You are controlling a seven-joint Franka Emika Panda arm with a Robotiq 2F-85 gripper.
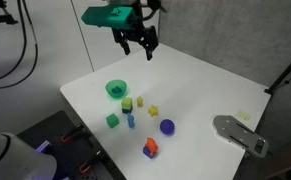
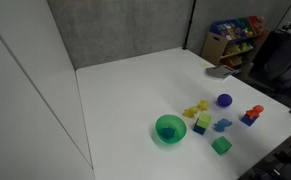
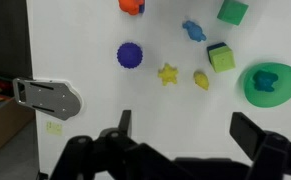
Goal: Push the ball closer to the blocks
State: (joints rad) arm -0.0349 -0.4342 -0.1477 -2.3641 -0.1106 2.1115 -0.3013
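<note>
Hand (image 1: 137, 47) hangs high above the white desk (image 1: 215, 85), fingers spread, gripping nothing. Purple ball (image 3: 130, 55) sits apart from the blocks (image 3: 221, 57), with the yellow star block (image 3: 167, 73) nearest it.

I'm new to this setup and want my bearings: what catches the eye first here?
The green round bowl stands out on the white table, with small green, yellow and blue toy blocks scattered beside it. A small purple-blue ball lies apart from them, and the open black gripper hangs high above the table.
</note>
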